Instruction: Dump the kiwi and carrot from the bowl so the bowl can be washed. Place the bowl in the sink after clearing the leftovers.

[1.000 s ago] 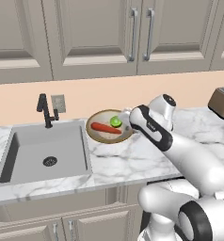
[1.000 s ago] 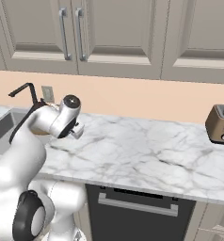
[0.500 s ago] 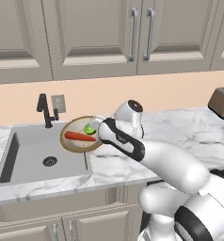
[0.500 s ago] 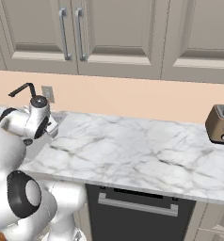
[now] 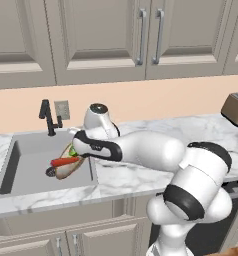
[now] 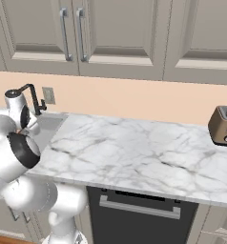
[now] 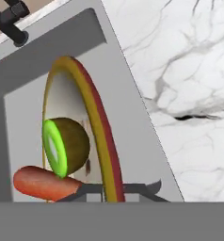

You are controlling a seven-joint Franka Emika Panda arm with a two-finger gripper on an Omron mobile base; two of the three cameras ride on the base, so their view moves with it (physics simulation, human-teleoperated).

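1. Your gripper (image 7: 113, 187) is pinched tight on the bowl (image 7: 97, 127) rim, at 6 o'clock in the hand view.
2. The bowl hangs tilted over the sink (image 5: 28, 160), near its right wall.
3. The kiwi (image 7: 66, 147) and carrot (image 7: 43, 183) lie inside the bowl, carrot touching the kiwi at its 7 o'clock.
4. The faucet (image 5: 47, 116) stands at the basin's 12 o'clock.

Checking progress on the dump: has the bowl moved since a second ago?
Yes. The bowl, then over the counter right of the sink, has moved left and now tilts over the basin, kiwi and carrot still aboard.
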